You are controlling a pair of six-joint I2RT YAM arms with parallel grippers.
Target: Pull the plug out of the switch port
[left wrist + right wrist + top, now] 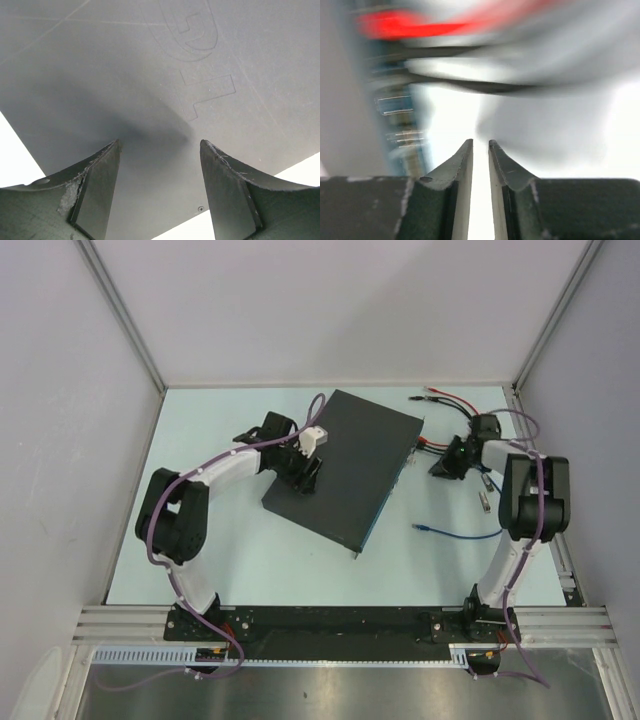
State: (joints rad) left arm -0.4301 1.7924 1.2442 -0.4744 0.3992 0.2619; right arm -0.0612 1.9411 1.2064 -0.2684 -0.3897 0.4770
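The switch (345, 465) lies slanted mid-table, its thin bluish edge (385, 502) facing right. My left gripper (305, 478) rests over its left part; in the left wrist view the gripper (160, 145) stands open above the flat grey top (150, 75), holding nothing. A red-cabled plug (424, 445) meets the bluish edge near the far corner. Just right of it is my right gripper (438, 466). In the blurred right wrist view the gripper (480, 142) is almost shut, only a thin slit showing and nothing in it. The red plug (405, 24) and port face (395, 105) sit up-left of it.
Red and black loose cables (450, 398) lie at the back right. A blue cable (455, 533) runs along the table by the right arm, with a small connector (485, 502) nearby. Grey walls enclose the table on three sides.
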